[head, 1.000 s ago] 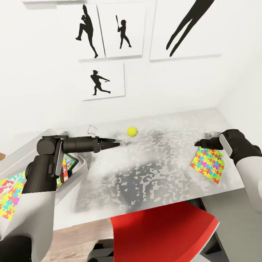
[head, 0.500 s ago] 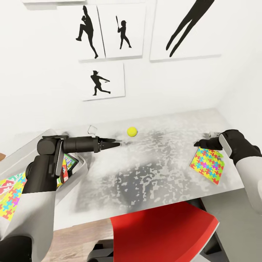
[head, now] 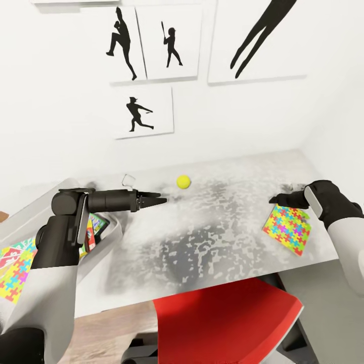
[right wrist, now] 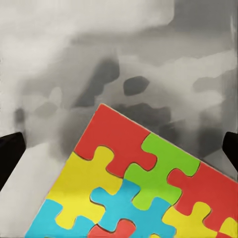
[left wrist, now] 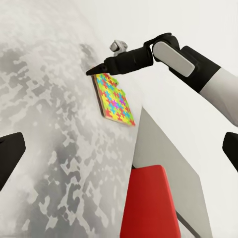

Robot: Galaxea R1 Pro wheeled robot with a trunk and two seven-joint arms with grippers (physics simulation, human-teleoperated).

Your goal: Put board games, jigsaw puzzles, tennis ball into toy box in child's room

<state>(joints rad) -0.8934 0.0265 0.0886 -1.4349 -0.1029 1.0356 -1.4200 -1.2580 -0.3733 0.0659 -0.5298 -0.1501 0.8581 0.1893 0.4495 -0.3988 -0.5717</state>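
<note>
The jigsaw puzzle [head: 287, 228] is a flat squarish box covered in interlocking pink, yellow, green and blue pieces, lying flat on the mottled grey counter [head: 212, 237] at about 3 o'clock in the head view, near the counter's front edge. The right tool [head: 283, 198] hangs just over the box's far corner. The right wrist view brings that corner close [right wrist: 134, 183], showing large red, green, yellow and blue pieces, with the two dark fingertips at the frame's edges set wide apart, so the tool is open. The left wrist view catches the same box [left wrist: 115, 98] from across the counter, with the right tool [left wrist: 99, 70] poised above it, and its own two fingertips spread wide, so the left tool [head: 157, 198] is open as well.

The tennis ball [head: 183, 181], small and yellow-green, sits on the counter just beyond the left tool at roughly 12 o'clock. At 9 o'clock the light-grey toy box [head: 114, 233] holds colourful boxes, among them a second jigsaw-patterned box [head: 15, 270]. A red chair [head: 222, 323] stands at 6 o'clock.
</note>
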